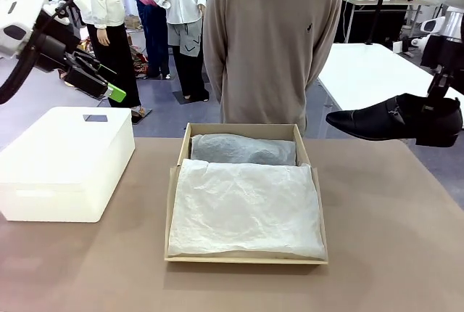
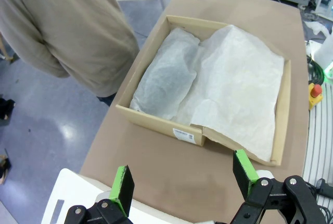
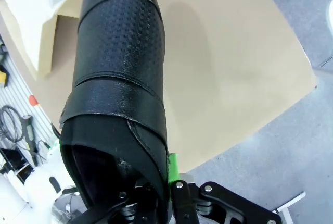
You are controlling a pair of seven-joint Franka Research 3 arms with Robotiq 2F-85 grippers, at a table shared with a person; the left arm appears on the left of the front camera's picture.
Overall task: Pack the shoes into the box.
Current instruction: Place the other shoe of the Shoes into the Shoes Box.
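Your right gripper (image 1: 438, 93) clamps the glossy black leather shoe (image 1: 384, 120) by its heel, aloft right of the tan cardboard box (image 1: 243, 129), so its toe could snag the white tissue paper (image 1: 246, 207) going in; your left gripper (image 2: 183, 172) hangs open, empty.

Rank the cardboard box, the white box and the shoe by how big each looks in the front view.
1. cardboard box: takes up the most picture.
2. white box: somewhat less, and it runs to the left edge.
3. shoe: clearly smallest, raised at the right.
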